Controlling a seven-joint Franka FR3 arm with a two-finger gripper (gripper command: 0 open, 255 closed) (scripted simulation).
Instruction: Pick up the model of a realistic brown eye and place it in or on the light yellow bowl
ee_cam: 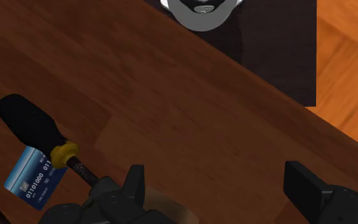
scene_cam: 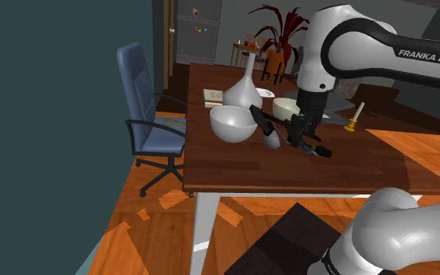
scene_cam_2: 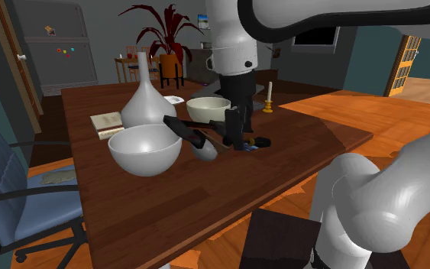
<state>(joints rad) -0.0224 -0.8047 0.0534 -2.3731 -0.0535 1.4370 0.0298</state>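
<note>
1. A white bowl (scene_cam_2: 144, 150) stands on the brown worktop (scene_cam_2: 129, 206), and its inside shows bare.
2. The light yellow bowl (scene_cam_2: 208, 110) stands farther back, beside a white vase (scene_cam_2: 143, 97). What can be seen of its inside is bare too.
3. I cannot tell for sure which thing is the eye model. A small grey rounded thing (scene_cam_2: 204, 150) lies on the worktop between the white bowl and the hand (scene_cam_2: 236, 143), in neither bowl. A black stalk-like piece (scene_cam_2: 178, 123) runs back from it.
4. The arm comes down from above, and the hand points straight at the worktop, low over it and just in front of the light yellow bowl in the second exterior view.
5. The fingers (ee_cam: 135, 181) stand wide apart with bare wood between them, grasping nothing.
6. The wrist view shows a screwdriver (ee_cam: 34, 127) with a black handle and yellow collar. It lies across a blue card (ee_cam: 34, 179) beside one finger, with the dark stand (ee_cam: 279, 51) past the worktop's edge.
7. The shoulder view shows a blue office chair (scene_cam: 149, 117), a book (scene_cam: 212, 98) and a candle holder (scene_cam: 354, 122) on the worktop.
</note>
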